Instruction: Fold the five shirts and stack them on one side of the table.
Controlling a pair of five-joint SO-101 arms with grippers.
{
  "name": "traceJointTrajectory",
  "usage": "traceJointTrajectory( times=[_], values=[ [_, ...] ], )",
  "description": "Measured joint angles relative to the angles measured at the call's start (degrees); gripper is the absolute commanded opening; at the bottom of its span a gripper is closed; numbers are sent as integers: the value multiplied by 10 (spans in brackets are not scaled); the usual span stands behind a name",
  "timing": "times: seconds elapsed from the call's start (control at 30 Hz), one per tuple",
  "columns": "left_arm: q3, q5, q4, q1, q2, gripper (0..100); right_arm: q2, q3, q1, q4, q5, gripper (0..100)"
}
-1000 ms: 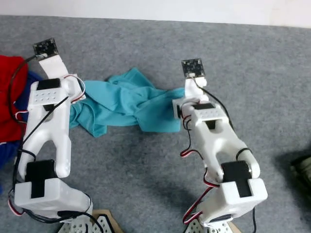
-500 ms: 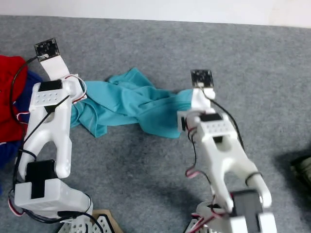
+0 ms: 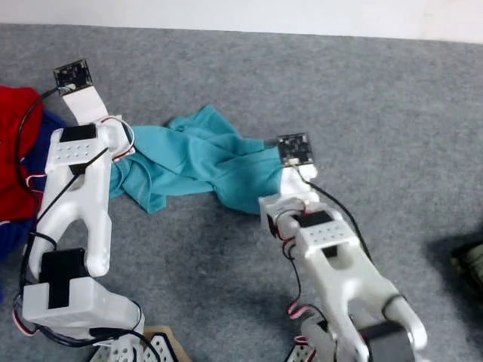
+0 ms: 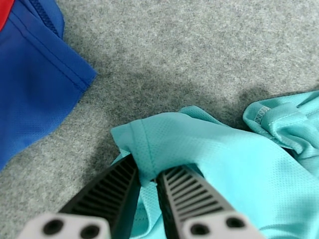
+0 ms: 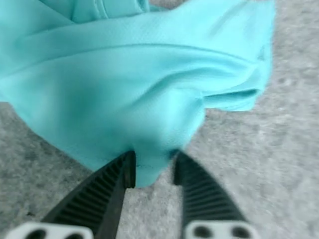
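Note:
A crumpled teal shirt [image 3: 196, 158] lies across the middle of the grey table [image 3: 392, 113]. In the left wrist view my left gripper [image 4: 148, 175] is shut on a folded edge of the teal shirt [image 4: 239, 164], at the shirt's left end, beside the blue shirt [image 4: 35, 84]. My right gripper [image 5: 153, 172] is at the shirt's right end, its fingers closing on the lower edge of the teal cloth [image 5: 124, 89] just above the table. From above, the right arm [image 3: 317, 234] covers that corner.
A red shirt [image 3: 15, 151] and a blue shirt [image 3: 7, 234] are piled at the table's left edge. A dark object [image 3: 468, 260] sits at the right edge. Bare grey table stretches behind and to the right of the teal shirt.
My right arm swung right, then pulled back toward the front, and the shirt's right end bunched along with it. The left arm has stayed still.

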State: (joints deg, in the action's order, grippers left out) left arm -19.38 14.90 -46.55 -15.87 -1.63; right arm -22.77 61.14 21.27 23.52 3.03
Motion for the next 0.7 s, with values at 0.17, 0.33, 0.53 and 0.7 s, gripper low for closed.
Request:
traceJointTrajectory(
  times=[0.17,0.33,0.53,0.7],
  values=[
    [0,0,0,0,0,7,124,-84,11,-16,0,26],
    [0,0,0,0,0,7,175,-142,30,-16,0,26],
    [0,0,0,0,0,7,178,-156,94,-16,0,31],
    [0,0,0,0,0,7,178,-156,109,-16,-49,44]
  ],
)
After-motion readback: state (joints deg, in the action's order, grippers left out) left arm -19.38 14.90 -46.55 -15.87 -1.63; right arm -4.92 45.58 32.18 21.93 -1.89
